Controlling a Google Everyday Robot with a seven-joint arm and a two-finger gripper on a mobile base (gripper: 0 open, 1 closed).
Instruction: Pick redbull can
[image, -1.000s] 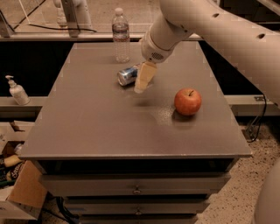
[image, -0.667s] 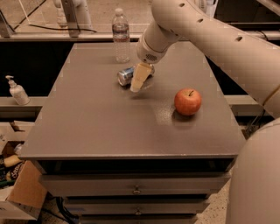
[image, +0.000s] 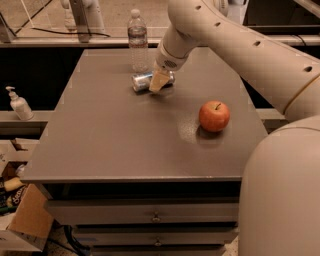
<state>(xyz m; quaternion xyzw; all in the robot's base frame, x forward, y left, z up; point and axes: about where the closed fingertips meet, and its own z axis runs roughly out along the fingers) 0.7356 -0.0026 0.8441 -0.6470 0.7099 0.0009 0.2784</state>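
Note:
The redbull can (image: 142, 81) is a slim silver and blue can lying on its side on the grey table (image: 110, 135), toward the back middle. My gripper (image: 159, 81) comes down from the upper right on the white arm and sits right over the can's right half, its tan fingers (image: 157, 80) covering that part. The can's left end shows.
A clear plastic water bottle (image: 138, 40) stands upright just behind the can. A red apple (image: 214, 116) sits on the table to the right. A white pump bottle (image: 19, 104) stands on a ledge at the left. My arm's large white body fills the right side.
My gripper has moved left and back, from in front of the can's right end to directly over the can. The can has turned and shifted slightly back; the bottle and apple have not moved.

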